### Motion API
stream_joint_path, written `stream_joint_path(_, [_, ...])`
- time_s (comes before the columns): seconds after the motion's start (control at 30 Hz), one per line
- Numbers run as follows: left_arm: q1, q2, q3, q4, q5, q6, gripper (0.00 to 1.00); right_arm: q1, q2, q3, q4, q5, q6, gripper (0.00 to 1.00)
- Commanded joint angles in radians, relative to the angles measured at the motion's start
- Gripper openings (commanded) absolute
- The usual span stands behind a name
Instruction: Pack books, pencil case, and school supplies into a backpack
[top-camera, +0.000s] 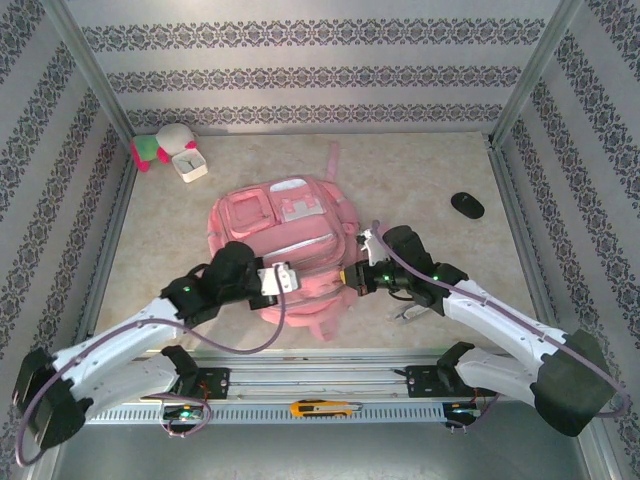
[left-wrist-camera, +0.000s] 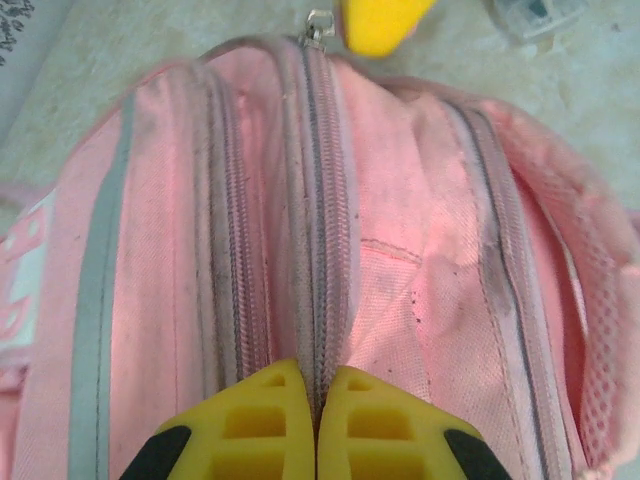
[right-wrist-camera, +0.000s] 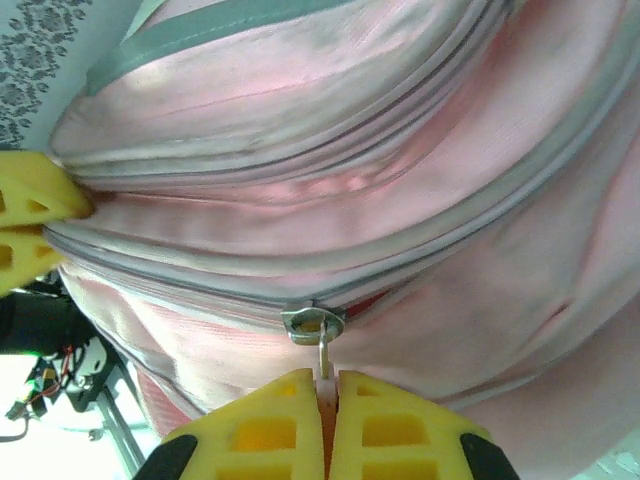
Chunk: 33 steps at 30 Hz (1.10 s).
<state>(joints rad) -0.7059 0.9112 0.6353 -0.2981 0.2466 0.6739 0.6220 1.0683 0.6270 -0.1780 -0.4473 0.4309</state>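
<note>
The pink backpack lies flat mid-table, and both grippers are at its near end. My left gripper is shut, its yellow fingers pinching the zip seam that runs straight away from them. My right gripper is shut on the zip pull tab, which hangs from the metal slider. A thin red slit shows just right of the slider. A small silver-grey gadget lies on the table by the right forearm. The books and the pencil case are hidden.
A black oval object lies at the right. A white square clock and a plush toy sit in the back left corner. A yellow utility knife rests on the front rail. Patterned walls close three sides.
</note>
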Motion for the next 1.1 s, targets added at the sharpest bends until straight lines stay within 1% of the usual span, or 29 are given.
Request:
stream_joint_path(0.0, [0.056, -0.070, 0.005, -0.223, 0.025, 0.107, 0.01, 0.035, 0.003, -0.014, 0.017, -0.013, 0.011, 0.00])
stream_joint_path(0.07, [0.057, -0.082, 0.009, -0.252, 0.018, 0.105, 0.09, 0.082, 0.031, -0.002, 0.048, -0.003, 0.024, 0.00])
stream_joint_path(0.1, [0.056, -0.085, 0.012, -0.251, 0.019, 0.088, 0.18, 0.108, 0.046, 0.005, 0.063, 0.005, 0.032, 0.00])
stream_joint_path(0.13, [0.056, -0.086, 0.016, -0.242, 0.029, 0.062, 0.31, 0.129, 0.059, 0.008, 0.081, 0.011, 0.042, 0.00])
stream_joint_path(0.17, [0.056, -0.083, 0.021, -0.228, 0.047, 0.034, 0.42, 0.143, 0.070, 0.008, 0.098, 0.017, 0.052, 0.00])
stream_joint_path(0.2, [0.051, -0.081, 0.029, -0.200, 0.066, -0.015, 0.51, 0.158, 0.083, 0.009, 0.114, 0.019, 0.061, 0.00])
stream_joint_path(0.23, [0.038, -0.076, 0.047, -0.171, 0.087, -0.074, 0.55, 0.167, 0.092, 0.010, 0.127, 0.023, 0.069, 0.00])
stream_joint_path(0.3, [-0.002, -0.063, 0.081, -0.102, 0.105, -0.182, 0.57, 0.178, 0.109, 0.012, 0.138, 0.029, 0.078, 0.00])
stream_joint_path(0.37, [-0.053, -0.046, 0.089, 0.018, 0.051, -0.286, 0.58, 0.184, 0.120, 0.014, 0.150, 0.030, 0.083, 0.00])
stream_joint_path(0.43, [-0.095, -0.015, 0.087, 0.108, -0.022, -0.333, 0.58, 0.183, 0.125, 0.019, 0.155, 0.029, 0.083, 0.00])
stream_joint_path(0.47, [-0.112, 0.009, 0.089, 0.125, -0.047, -0.331, 0.58, 0.183, 0.127, 0.022, 0.155, 0.030, 0.080, 0.00])
stream_joint_path(0.57, [-0.136, 0.088, 0.106, 0.104, -0.121, -0.283, 0.59, 0.184, 0.130, 0.030, 0.151, 0.025, 0.074, 0.00])
stream_joint_path(0.63, [-0.146, 0.138, 0.128, 0.069, -0.136, -0.263, 0.59, 0.183, 0.128, 0.029, 0.151, 0.024, 0.075, 0.00])
stream_joint_path(0.7, [-0.151, 0.169, 0.133, 0.048, -0.125, -0.234, 0.57, 0.182, 0.127, 0.027, 0.152, 0.025, 0.075, 0.00])
stream_joint_path(0.77, [-0.152, 0.185, 0.121, 0.021, -0.100, -0.169, 0.56, 0.182, 0.124, 0.024, 0.151, 0.024, 0.075, 0.00])
stream_joint_path(0.83, [-0.152, 0.195, 0.101, 0.013, -0.117, -0.127, 0.55, 0.183, 0.121, 0.020, 0.158, 0.023, 0.080, 0.00])
stream_joint_path(0.87, [-0.150, 0.197, 0.092, 0.012, -0.140, -0.119, 0.50, 0.182, 0.121, 0.019, 0.160, 0.023, 0.080, 0.00])
stream_joint_path(0.9, [-0.146, 0.196, 0.085, 0.013, -0.161, -0.112, 0.41, 0.181, 0.119, 0.017, 0.161, 0.023, 0.080, 0.00])
stream_joint_path(0.93, [-0.138, 0.194, 0.077, 0.006, -0.166, -0.098, 0.29, 0.181, 0.117, 0.016, 0.160, 0.024, 0.079, 0.00])
stream_joint_path(0.97, [-0.126, 0.186, 0.071, -0.006, -0.165, -0.083, 0.21, 0.178, 0.117, 0.016, 0.156, 0.024, 0.077, 0.00])
stream_joint_path(1.07, [-0.070, 0.146, 0.055, -0.044, -0.124, -0.063, 0.06, 0.163, 0.115, 0.013, 0.144, 0.009, 0.070, 0.00])
